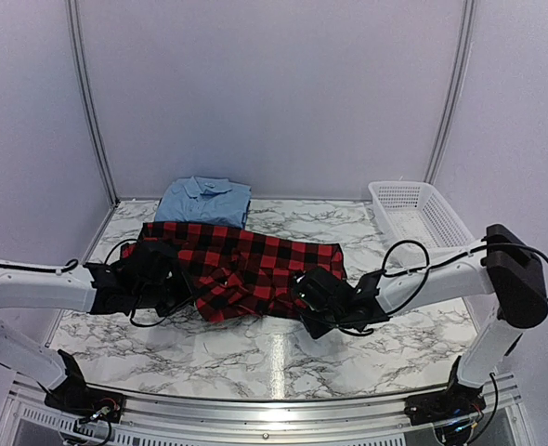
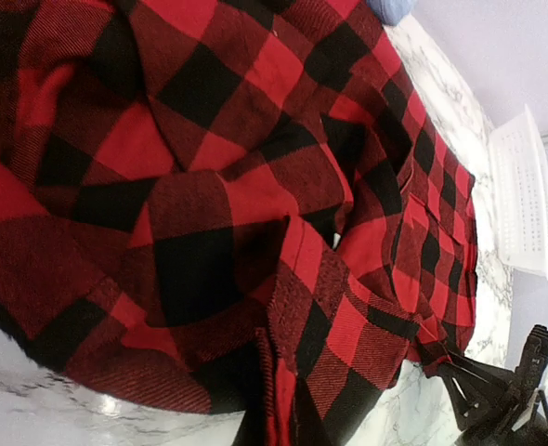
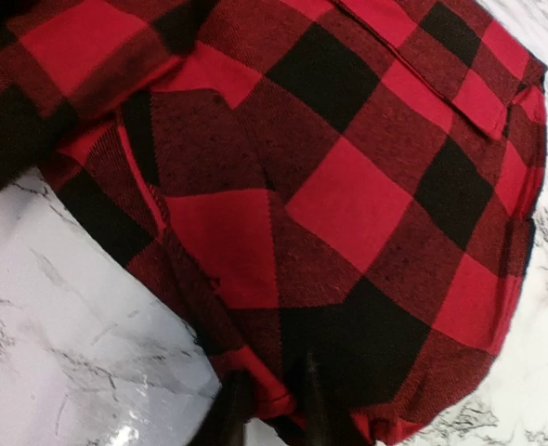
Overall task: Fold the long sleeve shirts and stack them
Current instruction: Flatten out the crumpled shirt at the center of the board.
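Observation:
A red-and-black plaid shirt [image 1: 246, 265] lies crumpled across the middle of the marble table [image 1: 255, 362]. My left gripper [image 1: 176, 279] is at the shirt's left edge. In the left wrist view the plaid cloth [image 2: 209, 186] bunches into a pinched fold at the bottom and hides the fingers. My right gripper [image 1: 304, 288] is at the shirt's near right edge. In the right wrist view its two dark fingers [image 3: 229, 409] stand close on either side of the red hem [image 3: 274, 400]. A folded light blue collared shirt [image 1: 204, 200] lies behind the plaid one.
A white plastic mesh basket [image 1: 418, 212] stands at the back right of the table, also showing in the left wrist view as a white basket [image 2: 525, 204]. White walls close the back and sides. Bare marble runs along the near edge.

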Robot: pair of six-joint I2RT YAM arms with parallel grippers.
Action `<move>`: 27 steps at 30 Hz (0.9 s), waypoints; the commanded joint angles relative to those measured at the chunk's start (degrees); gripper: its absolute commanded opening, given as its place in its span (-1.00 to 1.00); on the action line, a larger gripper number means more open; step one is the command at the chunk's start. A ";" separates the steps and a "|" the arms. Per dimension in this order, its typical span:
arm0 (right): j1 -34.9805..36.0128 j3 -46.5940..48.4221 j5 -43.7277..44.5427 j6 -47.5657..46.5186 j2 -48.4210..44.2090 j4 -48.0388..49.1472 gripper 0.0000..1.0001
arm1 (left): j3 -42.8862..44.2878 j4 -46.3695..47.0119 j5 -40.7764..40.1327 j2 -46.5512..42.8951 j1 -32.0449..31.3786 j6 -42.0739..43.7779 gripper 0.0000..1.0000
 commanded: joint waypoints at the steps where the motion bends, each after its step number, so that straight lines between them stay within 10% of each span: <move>1: -2.25 -1.20 2.99 2.96 -4.91 -1.06 -1.00 | 0.52 -10.54 -2.19 -7.39 4.40 4.34 -1.00; 20: -20.14 -10.28 2.96 8.39 -25.85 -14.66 -0.93 | 0.92 -36.65 7.19 -25.55 18.34 15.82 -1.00; 27: -19.79 -11.19 -1.78 8.40 -28.13 -13.84 -0.33 | -5.88 -38.27 8.87 -29.19 19.17 15.22 -0.28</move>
